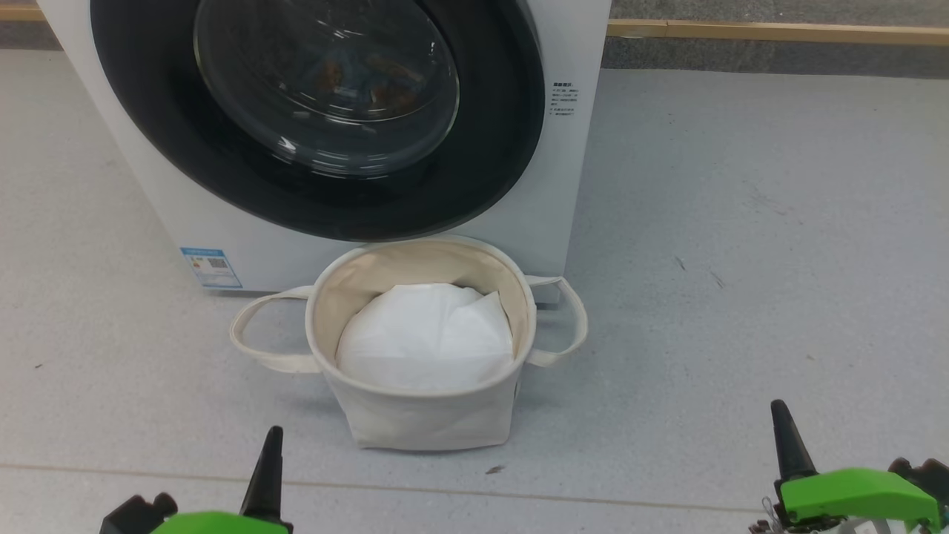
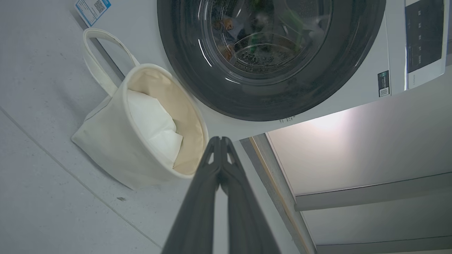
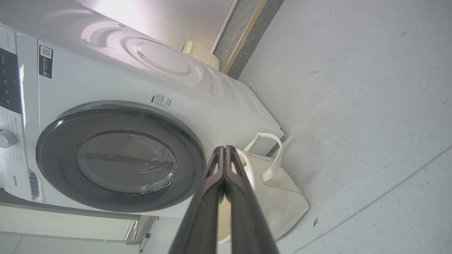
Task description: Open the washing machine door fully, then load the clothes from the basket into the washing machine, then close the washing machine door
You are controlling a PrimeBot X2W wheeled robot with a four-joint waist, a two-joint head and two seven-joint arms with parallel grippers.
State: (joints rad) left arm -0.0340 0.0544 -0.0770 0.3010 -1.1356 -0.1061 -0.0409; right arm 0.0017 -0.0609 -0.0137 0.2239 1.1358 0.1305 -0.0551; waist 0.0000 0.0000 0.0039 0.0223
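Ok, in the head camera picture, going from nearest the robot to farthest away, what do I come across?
left gripper and right gripper, both shut → basket with white clothes in it → washing machine door on the washing machine → wooden strip along the wall

One washing machine (image 1: 565, 193), one basket (image 1: 426, 419), one heap of white clothes (image 1: 426, 341)

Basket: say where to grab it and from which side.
Probably a looped handle of the basket: both stick out sideways, open loops with room for a finger. Come from the near side, from above; the washing machine stands close behind.
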